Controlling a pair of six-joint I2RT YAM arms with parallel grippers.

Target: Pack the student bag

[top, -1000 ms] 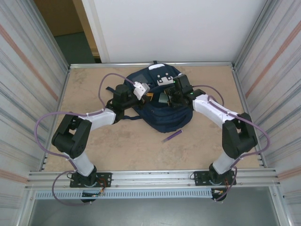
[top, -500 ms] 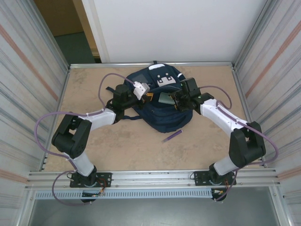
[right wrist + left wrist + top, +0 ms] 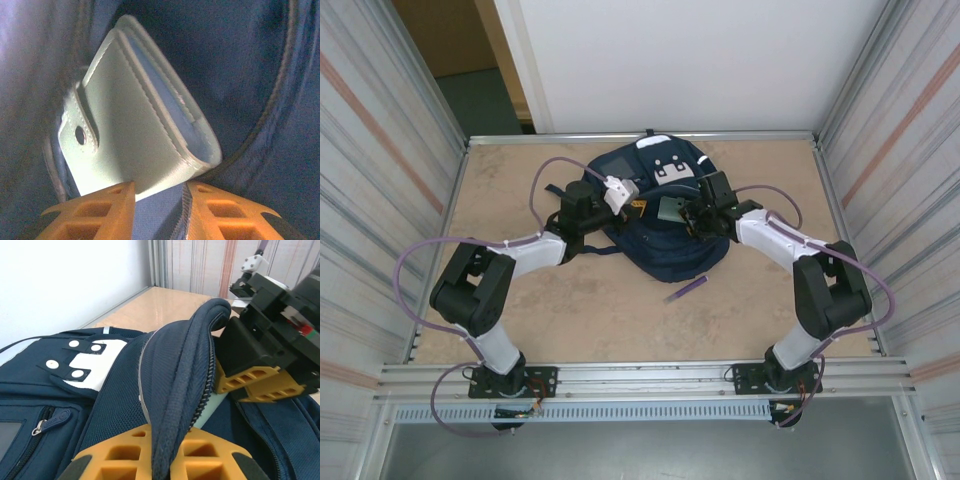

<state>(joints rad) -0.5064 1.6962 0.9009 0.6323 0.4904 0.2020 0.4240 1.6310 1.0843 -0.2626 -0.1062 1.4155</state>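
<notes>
Holding the student bag [image 3: 175, 365] open with my left tool [image 3: 160, 457] clenched on its rim. Pale wallet [image 3: 135, 130] sits inside the mouth, right at the tips of my right tool [image 3: 159, 200]; can't tell if it's gripped. Next, I reckon: nudge it deeper.

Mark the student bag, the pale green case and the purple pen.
student bag [image 3: 665, 258]: top external view, lower front fabric.
pale green case [image 3: 135, 135]: right wrist view, flat face.
purple pen [image 3: 685, 290]: top external view, mid-barrel.

Beige table [image 3: 600, 315]: student bag [image 3: 665, 255] far-centre, purple pen [image 3: 685, 290] beside.
</notes>
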